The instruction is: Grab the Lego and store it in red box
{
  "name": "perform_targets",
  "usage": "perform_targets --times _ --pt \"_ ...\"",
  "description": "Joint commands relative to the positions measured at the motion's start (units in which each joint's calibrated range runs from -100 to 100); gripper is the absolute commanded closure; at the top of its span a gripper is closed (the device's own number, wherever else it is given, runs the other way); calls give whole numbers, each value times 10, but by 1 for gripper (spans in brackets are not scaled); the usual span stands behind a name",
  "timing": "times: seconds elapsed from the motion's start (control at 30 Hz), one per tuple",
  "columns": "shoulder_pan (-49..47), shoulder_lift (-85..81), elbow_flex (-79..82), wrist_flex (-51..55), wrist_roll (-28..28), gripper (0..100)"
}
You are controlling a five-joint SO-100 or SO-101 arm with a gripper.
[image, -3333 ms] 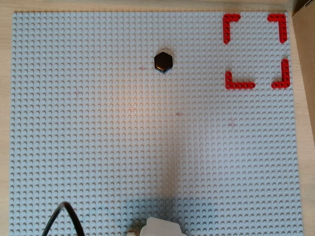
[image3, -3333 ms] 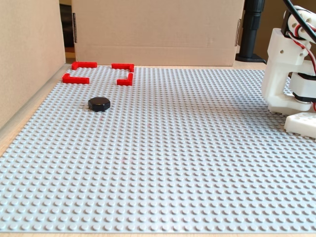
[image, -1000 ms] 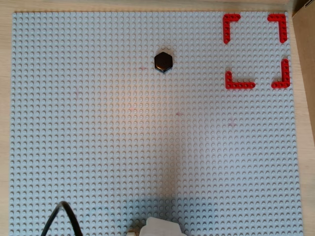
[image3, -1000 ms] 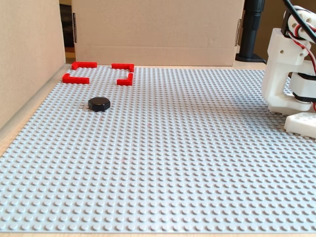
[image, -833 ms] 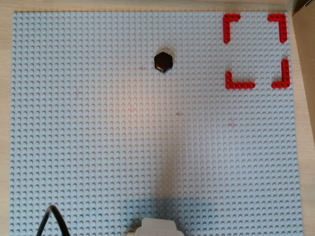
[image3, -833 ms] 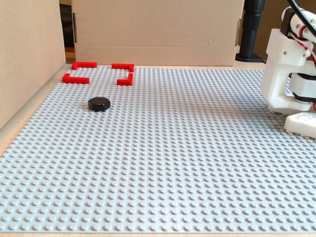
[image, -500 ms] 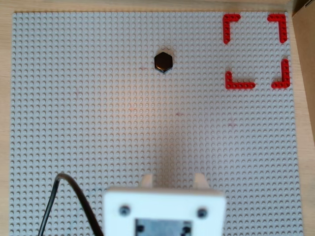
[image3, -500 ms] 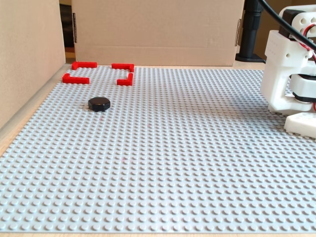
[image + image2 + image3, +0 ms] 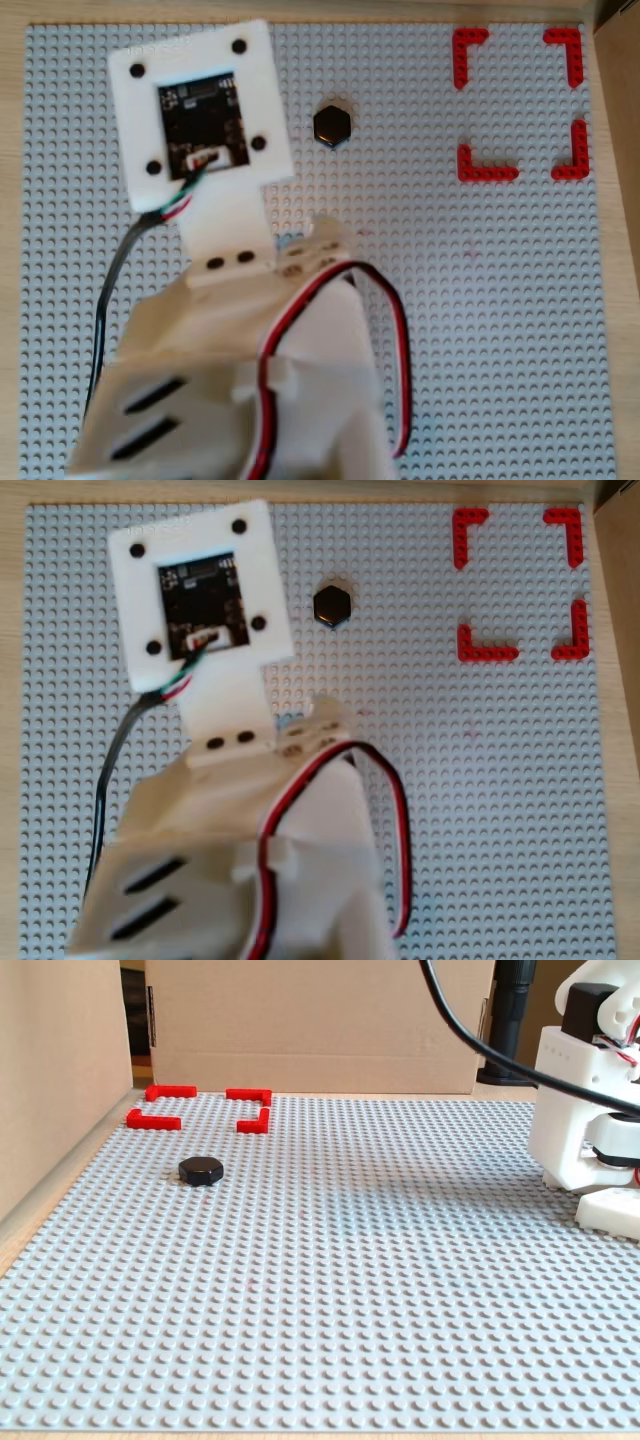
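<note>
The Lego, a small glossy black hexagonal piece, lies flat on the grey baseplate in both overhead views. In the fixed view it sits at the left. The red box is four thin red corner brackets at the plate's top right corner; in the fixed view it lies behind the Lego. It is empty. The white arm reaches in from the bottom left. Its white wrist camera plate hangs left of the Lego and hides the gripper beneath it.
Cardboard walls stand behind and left of the plate in the fixed view. The arm's white base stands at the right edge, with a black cable above. Red, black and white wires loop off the arm.
</note>
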Motion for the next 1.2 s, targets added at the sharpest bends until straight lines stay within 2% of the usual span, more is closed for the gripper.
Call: perform_targets --times 0.0,0.83,1.17 --pt "-2 44 -25 -28 2 85" --pt "3 378 -23 -255 3 84" --pt "77 441 -25 -306 21 84"
